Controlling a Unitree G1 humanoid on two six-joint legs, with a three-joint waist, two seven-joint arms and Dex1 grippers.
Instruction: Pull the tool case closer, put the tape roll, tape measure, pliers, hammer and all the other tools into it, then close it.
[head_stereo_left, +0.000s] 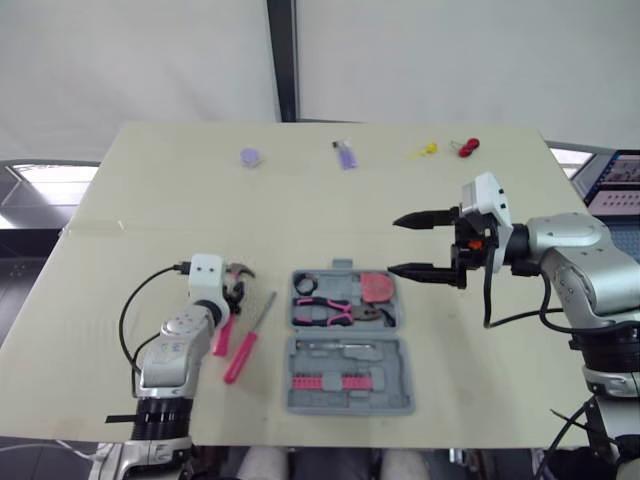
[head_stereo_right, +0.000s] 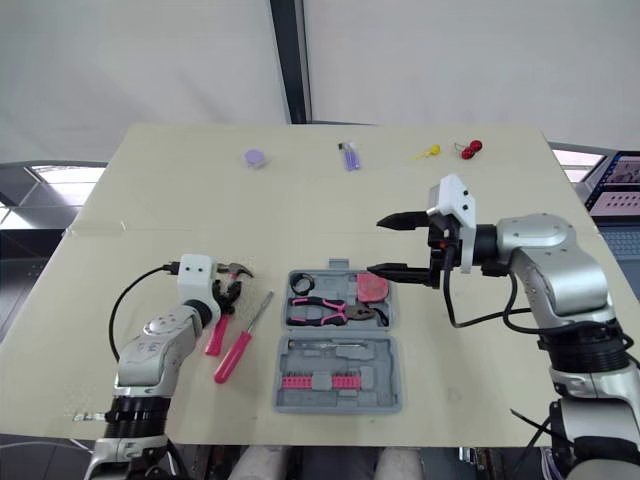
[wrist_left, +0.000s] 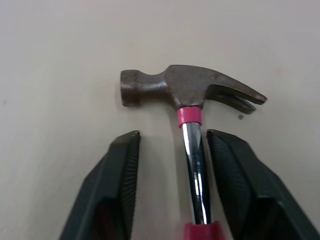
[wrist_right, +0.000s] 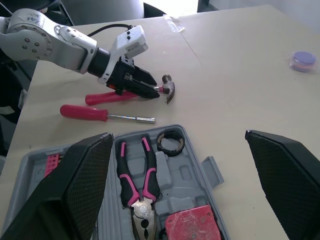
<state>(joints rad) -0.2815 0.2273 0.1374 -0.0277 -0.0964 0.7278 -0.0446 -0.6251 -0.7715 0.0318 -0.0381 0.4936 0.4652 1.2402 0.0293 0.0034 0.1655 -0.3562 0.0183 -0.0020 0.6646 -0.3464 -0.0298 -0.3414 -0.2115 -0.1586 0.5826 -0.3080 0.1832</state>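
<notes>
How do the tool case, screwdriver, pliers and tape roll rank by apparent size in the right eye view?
Largest: tool case.
Next: screwdriver and pliers, too alike in length to rank.
Smallest: tape roll.

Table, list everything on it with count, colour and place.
table: one, beige
tool case: one, grey, open, near middle
tape roll: one, black, case's far-left corner
pliers: one, pink-black handles, case's far half
tape measure: one, red, case's far-right corner
bit row: one, pink, case's near half
hammer: one, pink handle, left of case
screwdriver: one, pink handle, between hammer and case
disc: one, purple, far left
purple item: one, far middle
yellow item: one, far right
red item: one, far right
left gripper: one, black, open astride hammer shaft
right gripper: one, black, open, right of case
</notes>
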